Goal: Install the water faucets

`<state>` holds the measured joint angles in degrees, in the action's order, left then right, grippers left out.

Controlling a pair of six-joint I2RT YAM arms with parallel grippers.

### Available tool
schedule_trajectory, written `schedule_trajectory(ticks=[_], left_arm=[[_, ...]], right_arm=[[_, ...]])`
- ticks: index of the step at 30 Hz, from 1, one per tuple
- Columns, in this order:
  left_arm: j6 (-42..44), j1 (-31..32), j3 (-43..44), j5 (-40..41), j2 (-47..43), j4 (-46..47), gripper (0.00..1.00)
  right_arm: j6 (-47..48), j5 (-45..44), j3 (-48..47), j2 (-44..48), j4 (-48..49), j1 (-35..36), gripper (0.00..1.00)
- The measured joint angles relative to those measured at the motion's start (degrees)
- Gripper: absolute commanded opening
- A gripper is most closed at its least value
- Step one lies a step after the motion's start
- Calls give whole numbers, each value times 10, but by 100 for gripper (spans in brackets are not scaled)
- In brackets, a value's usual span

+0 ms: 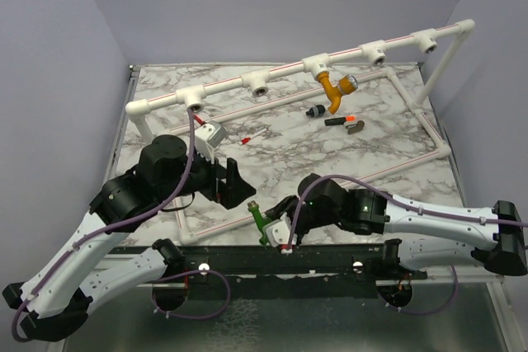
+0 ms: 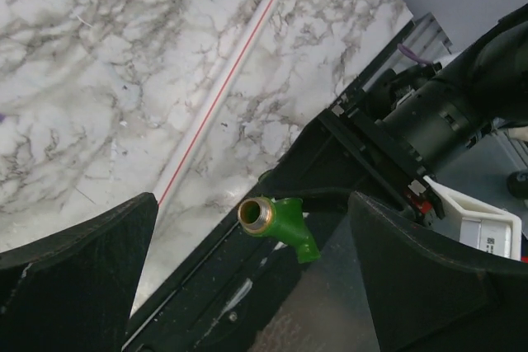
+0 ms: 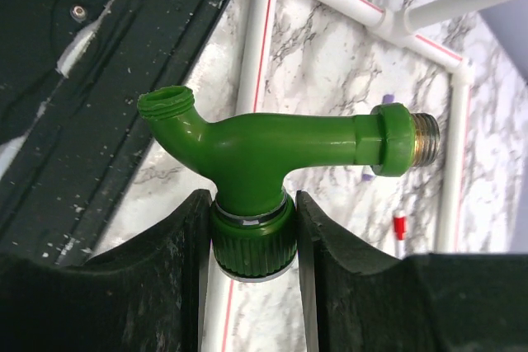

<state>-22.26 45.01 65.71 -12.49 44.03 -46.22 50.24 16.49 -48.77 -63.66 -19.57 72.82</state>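
My right gripper (image 1: 276, 228) is shut on the ribbed cap of the green water faucet (image 1: 262, 222), well above the table's near edge. In the right wrist view the faucet (image 3: 272, 150) lies crosswise above the two black fingers (image 3: 165, 269), its brass threaded end pointing right; the gripper (image 3: 252, 204) clamps the cap from both sides. My left gripper (image 1: 235, 183) stands wide open just left of it. In the left wrist view the green faucet (image 2: 285, 224) hangs between and beyond that gripper's (image 2: 252, 204) fingers, touching neither. The mustard-orange faucet (image 1: 334, 88) hangs at a T-socket on the far rail.
The white red-striped pipe frame (image 1: 247, 80) runs across the back, down the right side and over the marble table (image 1: 371, 150). A small black part (image 1: 313, 110), a black-and-red pen (image 1: 342, 121) and a red-tipped pen (image 1: 247, 138) lie inside it. A black rail (image 1: 330, 257) borders the near edge.
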Motion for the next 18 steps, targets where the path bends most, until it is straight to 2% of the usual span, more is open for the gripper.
schedule_trajectory(ticks=[10, 18], left_arm=[[-75, 0, -68, -105, 27, -8, 94], [-105, 0, -80, -161, 23, -13, 85]], right_arm=[[148, -7, -28, -1, -24, 6, 1], [229, -28, -53, -16, -50, 12, 1]])
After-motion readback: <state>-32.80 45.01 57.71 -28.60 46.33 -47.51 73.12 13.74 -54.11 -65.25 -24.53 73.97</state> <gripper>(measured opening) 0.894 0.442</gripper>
